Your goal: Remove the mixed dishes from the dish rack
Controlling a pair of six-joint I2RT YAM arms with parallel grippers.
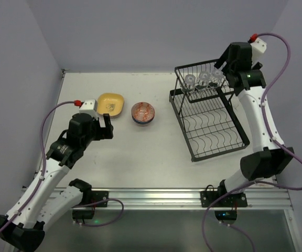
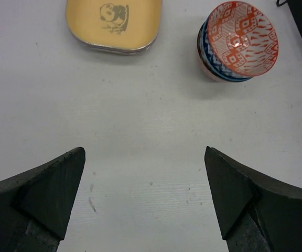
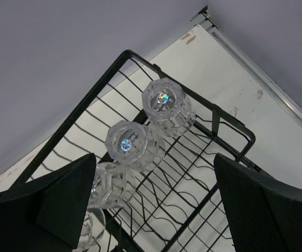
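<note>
My left end effector (image 2: 143, 157) hangs wide open over bare counter (image 2: 151, 105), holding nothing. Ahead of it and well apart from my fingers lie the yellow plate (image 2: 114, 23), off to the left, and the bowls (image 2: 240, 42) to the right, a reddish-pink one nested on a blue one. My right end effector (image 3: 155, 157) is spread open too and is empty. It is poised over the raised upper shelf of the dish rack (image 1: 214, 131). There the glasses (image 3: 135, 144) stand bases-up in a row, framed between my fingers and below them, none gripped.
</note>
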